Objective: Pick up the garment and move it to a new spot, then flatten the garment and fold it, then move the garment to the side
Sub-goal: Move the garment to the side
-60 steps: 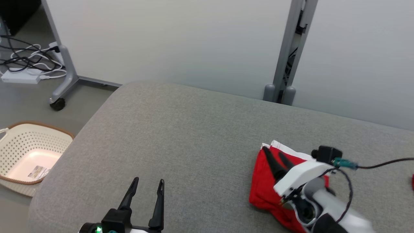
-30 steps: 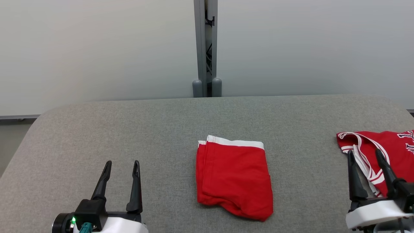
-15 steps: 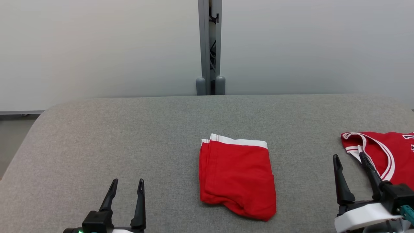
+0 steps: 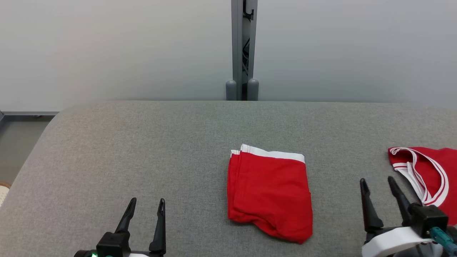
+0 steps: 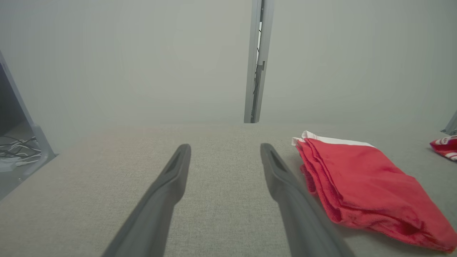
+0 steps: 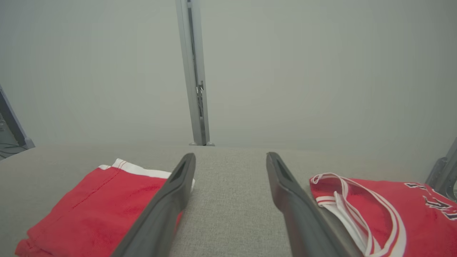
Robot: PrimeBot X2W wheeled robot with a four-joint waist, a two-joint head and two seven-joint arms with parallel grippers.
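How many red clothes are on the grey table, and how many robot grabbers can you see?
Red clothes: 2 (folded red shorts, red jersey with white trim)
Robot grippers: 2 (left gripper, right gripper, both open and holding nothing)
Total: 4

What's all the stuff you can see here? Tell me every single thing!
folded garment: one, red with a white band, middle of the table
jersey: one, red with white trim, unfolded, right end of the table
table: one, grey cloth top, under both clothes
post: one, grey, behind the table
cables: a few, black and white, on the floor at the left
left gripper: one, dark fingers, open, near left
right gripper: one, dark fingers, open, near right by the jersey
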